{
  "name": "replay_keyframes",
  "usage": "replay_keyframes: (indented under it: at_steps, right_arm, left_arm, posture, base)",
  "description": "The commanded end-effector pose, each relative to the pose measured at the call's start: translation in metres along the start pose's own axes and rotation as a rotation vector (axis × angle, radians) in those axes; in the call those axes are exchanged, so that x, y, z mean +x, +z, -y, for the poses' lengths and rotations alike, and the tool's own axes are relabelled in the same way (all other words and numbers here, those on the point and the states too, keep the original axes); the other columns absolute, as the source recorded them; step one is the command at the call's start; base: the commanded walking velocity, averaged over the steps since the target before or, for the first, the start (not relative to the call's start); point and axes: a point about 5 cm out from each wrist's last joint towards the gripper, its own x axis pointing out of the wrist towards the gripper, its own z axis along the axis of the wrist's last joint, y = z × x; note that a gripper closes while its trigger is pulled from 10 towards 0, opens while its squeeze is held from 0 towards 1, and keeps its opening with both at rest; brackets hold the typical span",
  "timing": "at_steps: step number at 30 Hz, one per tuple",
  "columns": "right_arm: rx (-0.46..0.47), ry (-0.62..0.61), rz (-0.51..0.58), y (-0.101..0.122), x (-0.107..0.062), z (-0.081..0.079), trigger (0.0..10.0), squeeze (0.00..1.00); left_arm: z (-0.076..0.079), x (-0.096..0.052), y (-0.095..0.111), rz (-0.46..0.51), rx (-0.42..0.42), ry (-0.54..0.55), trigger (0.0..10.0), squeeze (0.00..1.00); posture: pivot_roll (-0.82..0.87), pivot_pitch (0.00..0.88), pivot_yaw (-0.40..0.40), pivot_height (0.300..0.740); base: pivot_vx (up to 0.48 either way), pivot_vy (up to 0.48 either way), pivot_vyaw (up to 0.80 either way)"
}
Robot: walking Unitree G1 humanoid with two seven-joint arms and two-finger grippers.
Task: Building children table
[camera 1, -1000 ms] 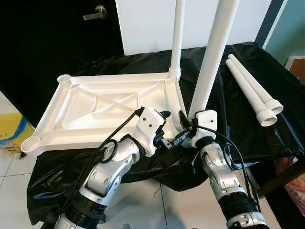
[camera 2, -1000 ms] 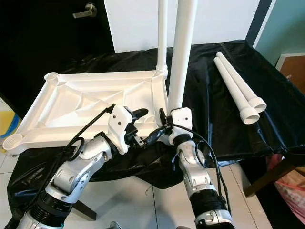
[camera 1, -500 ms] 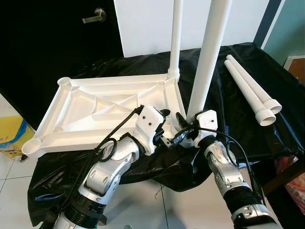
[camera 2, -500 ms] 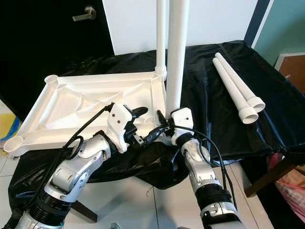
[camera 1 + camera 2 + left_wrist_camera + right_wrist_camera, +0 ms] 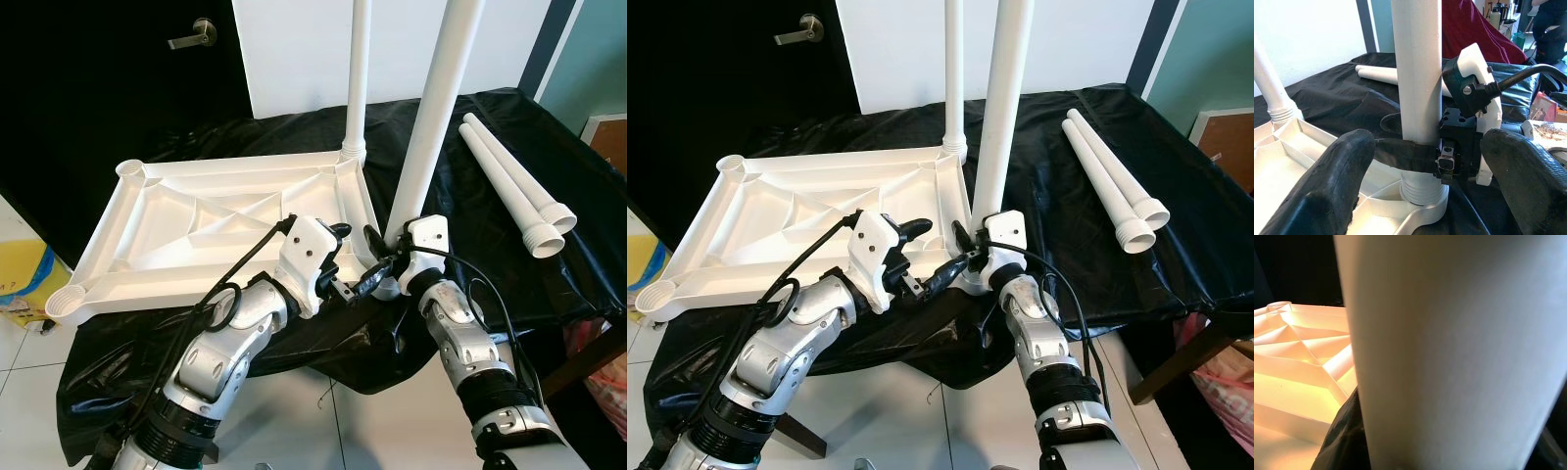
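Here's the white tabletop (image 5: 186,235), flipped upside down, ribs showing, lying across the left and centre of the frame on a black cloth (image 5: 460,245) draped over the work surface. One leg (image 5: 355,78) is already standing upright in the far right corner socket, rising out of the top of the frame.

And now the action at centre frame: the right gripper (image 5: 384,253) is clamped around a second leg (image 5: 431,108) low on its shaft, black fingers (image 5: 1410,155) wrapped tight on the tube. That leg stands nearly upright with a slight lean to the right at its top, and its threaded end sits at the near right corner socket (image 5: 1422,208) of the tabletop. In the left wrist view you can see the threads right at the socket's mouth; how far in they are, I cannot tell.

The left gripper (image 5: 338,257) sits just left of that leg, near the tabletop's near right corner, its two fingers (image 5: 1332,191) spread wide on either side of the tube, not touching it, holding nothing.

Over in the upper right of the frame, two spare legs (image 5: 514,186) lie side by side on the cloth, touching each other, threaded ends pointing toward the lower right. Upper left, a dark door with a lever handle (image 5: 191,34). Lower left, a yellow box (image 5: 22,279) on the tiled floor.
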Motion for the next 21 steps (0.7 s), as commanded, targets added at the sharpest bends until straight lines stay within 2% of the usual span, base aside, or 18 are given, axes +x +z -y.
replay_keyframes:
  at_steps: [1, 3, 6, 9, 13, 20, 21]
  right_arm:
    - [0.071, -0.064, -0.168, -0.035, -0.015, 0.006, 10.0, 0.0]
    - [0.059, -0.078, -0.172, -0.036, -0.017, 0.007, 10.0, 0.0]
    - [0.093, -0.254, -0.21, -0.041, -0.022, 0.017, 10.0, 0.0]
    - [0.1, -0.289, -0.215, -0.041, -0.023, 0.018, 10.0, 0.0]
    - [0.092, -0.429, -0.185, -0.038, -0.025, 0.014, 10.0, 0.0]
    - [0.099, -0.501, -0.164, -0.036, -0.025, 0.009, 10.0, 0.0]
    - [0.094, -0.555, -0.153, -0.035, -0.026, 0.008, 10.0, 0.0]
  left_arm:
    - [-0.001, -0.001, 0.004, 0.005, 0.009, -0.024, 10.0, 0.0]
    - [0.0, 0.0, 0.004, 0.005, 0.009, -0.024, 10.0, 0.0]
    - [0.0, 0.0, 0.005, 0.009, 0.01, -0.022, 10.0, 0.0]
    - [0.0, 0.0, 0.005, 0.01, 0.009, -0.021, 10.0, 0.0]
    - [0.0, 0.001, 0.005, 0.015, 0.004, -0.018, 10.0, 0.0]
    - [0.001, 0.001, 0.005, 0.018, 0.0, -0.016, 10.0, 0.0]
    - [0.001, 0.001, 0.005, 0.019, -0.001, -0.015, 10.0, 0.0]
  posture:
    - [-0.08, 0.008, 0.053, 0.74]
    - [-0.08, 0.008, 0.052, 0.74]
    - [-0.08, 0.006, 0.048, 0.74]
    - [-0.08, 0.005, 0.046, 0.74]
    - [-0.08, 0.001, 0.041, 0.74]
    - [-0.08, 0.0, 0.034, 0.74]
    - [-0.07, 0.0, 0.031, 0.74]
  base:
    - [0.0, 0.0, 0.0]
    - [0.0, 0.0, 0.0]
    - [0.0, 0.0, 0.0]
    - [0.0, 0.0, 0.0]
    - [0.0, 0.0, 0.0]
    - [0.0, 0.0, 0.0]
    - [0.0, 0.0, 0.0]
